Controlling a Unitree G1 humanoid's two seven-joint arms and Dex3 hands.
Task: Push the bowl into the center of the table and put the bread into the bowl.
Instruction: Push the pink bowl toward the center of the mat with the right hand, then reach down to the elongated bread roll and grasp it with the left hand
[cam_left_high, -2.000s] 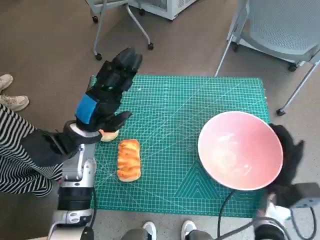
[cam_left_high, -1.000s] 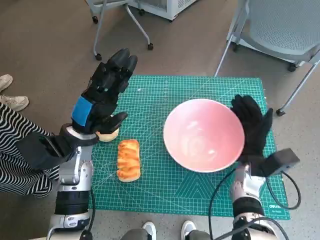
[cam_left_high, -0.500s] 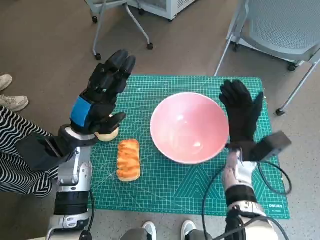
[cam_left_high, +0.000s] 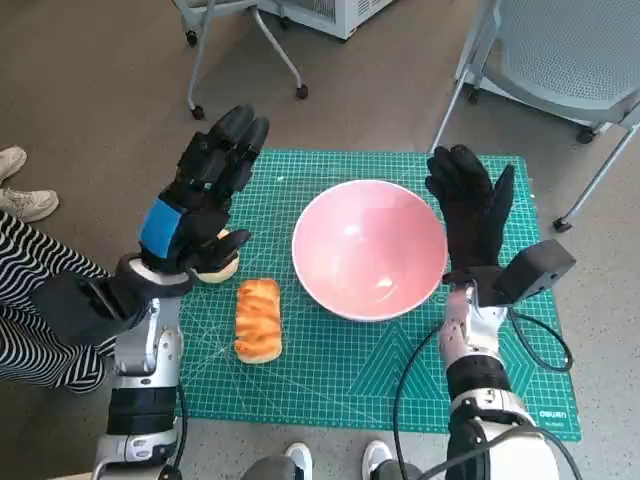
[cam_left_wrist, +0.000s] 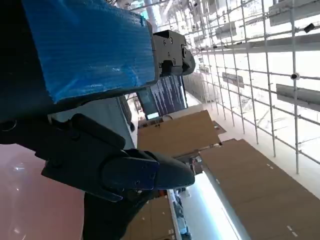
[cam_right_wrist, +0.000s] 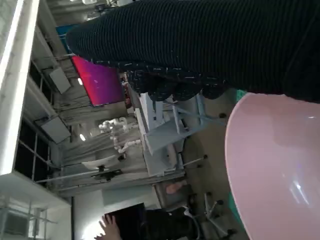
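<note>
Pink bowl upright near the middle of the green mat, rim just beside the right hand. Right hand raised flat with gloved fingers spread, grasping nothing, standing at the bowl's right edge; whether it touches the rim cannot be told from the head view. In the right wrist view, glove as a dark knitted band, with the bowl's pale pink wall close against it. Bread lying lengthwise on the mat to the left of the bowl, apart from it and not inside. Left hand lifted over the mat's left part, blue tape on its back, fingers extended and apart, holding nothing. A second, rounder bun partly hidden under that hand's thumb side, just beyond the bread. In the left wrist view, taped back and dark fingers, released, against a bright ceiling. Striped sleeve of a person at the left edge; chair at upper right.
</note>
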